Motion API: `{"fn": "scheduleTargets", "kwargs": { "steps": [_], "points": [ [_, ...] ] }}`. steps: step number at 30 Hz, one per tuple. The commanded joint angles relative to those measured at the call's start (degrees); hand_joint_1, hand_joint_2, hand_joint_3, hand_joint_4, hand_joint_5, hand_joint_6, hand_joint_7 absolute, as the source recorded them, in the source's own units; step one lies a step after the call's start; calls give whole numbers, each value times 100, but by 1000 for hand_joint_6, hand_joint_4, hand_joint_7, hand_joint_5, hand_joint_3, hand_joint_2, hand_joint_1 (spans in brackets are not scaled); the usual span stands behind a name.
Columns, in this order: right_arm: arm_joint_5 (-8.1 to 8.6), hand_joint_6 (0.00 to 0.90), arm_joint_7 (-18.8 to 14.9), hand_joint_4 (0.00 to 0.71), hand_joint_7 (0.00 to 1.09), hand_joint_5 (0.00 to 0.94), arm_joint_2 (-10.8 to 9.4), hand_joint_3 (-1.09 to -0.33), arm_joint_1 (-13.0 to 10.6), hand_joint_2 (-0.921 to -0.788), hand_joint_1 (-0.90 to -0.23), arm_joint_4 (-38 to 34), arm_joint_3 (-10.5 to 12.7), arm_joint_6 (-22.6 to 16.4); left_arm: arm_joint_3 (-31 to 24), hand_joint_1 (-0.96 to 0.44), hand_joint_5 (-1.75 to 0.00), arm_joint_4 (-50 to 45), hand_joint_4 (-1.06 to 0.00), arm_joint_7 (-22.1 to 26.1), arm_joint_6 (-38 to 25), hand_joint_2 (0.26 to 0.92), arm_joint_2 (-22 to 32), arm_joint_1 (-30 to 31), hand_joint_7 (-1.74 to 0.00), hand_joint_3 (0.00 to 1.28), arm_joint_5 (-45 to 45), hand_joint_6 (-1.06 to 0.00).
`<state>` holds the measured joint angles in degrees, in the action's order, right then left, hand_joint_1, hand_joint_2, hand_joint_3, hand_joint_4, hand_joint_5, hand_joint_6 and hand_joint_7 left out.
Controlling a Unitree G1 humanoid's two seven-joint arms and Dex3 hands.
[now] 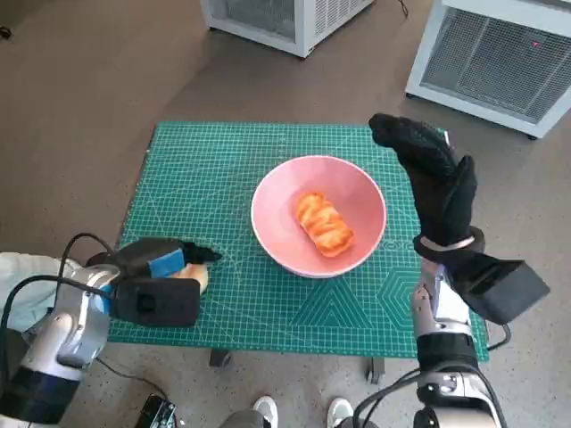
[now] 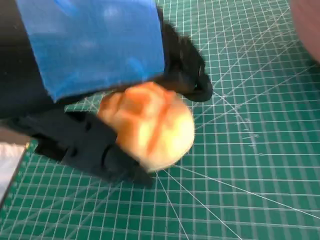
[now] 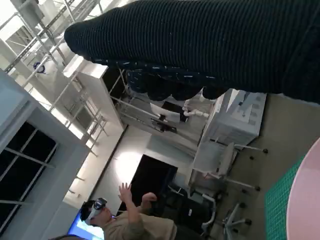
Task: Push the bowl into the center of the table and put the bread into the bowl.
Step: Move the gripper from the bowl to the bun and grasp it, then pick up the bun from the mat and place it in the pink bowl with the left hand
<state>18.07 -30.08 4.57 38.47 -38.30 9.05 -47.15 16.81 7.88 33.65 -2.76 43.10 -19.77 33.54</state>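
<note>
Covering the surface: a green cutting mat printed with a fine white grid and diagonal lines, matte and flat, filling the middle of the head view.
Bowl: a pink bowl, round, smooth and glossy, sitting near the centre of the mat, slightly right of the middle of the frame.
Bowl contents: one golden pastry, oblong with a twisted, glazed crust, lying on the bowl's floor.
Bread: a second bread roll, rounded and pale gold with darker orange streaks (soft-looking, a little blurred), at the lower left of the head view near the mat's left edge, well apart from the bowl.
Left robot hand: hard black plastic with glossy blue tape across its back; its fingers are wrapped about the roll, grasping it, with the roll low against the mat.
Right robot hand: in a black ribbed knit glove, raised at the right of the frame beside the bowl, fingers extended and released, grasping nothing.
Floor: brown, with white vented cabinets along the top of the frame.
Person: a person with a raised hand shows at the bottom left of the right wrist view.
</note>
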Motion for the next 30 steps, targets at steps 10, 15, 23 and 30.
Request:
{"fn": "scheduleTargets", "kwargs": {
  "steps": [10,15,23,30],
  "points": [
    [-4,97,3,294,558,11,44,-749,-92,-921,-753,-60,41,37,-247,2,-1134,-87,-697,3,407,920,100,148,-1228,80,-280,-586],
    [-20,97,12,298,559,13,28,-749,-88,-921,-753,-74,36,20,-470,2,-1123,-258,-706,24,380,920,120,77,-1220,71,-448,-598],
    [-26,96,18,302,560,13,-6,-749,-78,-921,-753,-116,24,14,-927,3,-1084,-565,-755,31,355,917,149,-193,-1167,39,-778,-636],
    [-23,95,14,303,561,12,-25,-750,-77,-921,-753,-134,19,16,-1307,4,-1059,-812,-772,-49,242,917,91,-614,-1174,32,-1036,-637]
  ]
}}
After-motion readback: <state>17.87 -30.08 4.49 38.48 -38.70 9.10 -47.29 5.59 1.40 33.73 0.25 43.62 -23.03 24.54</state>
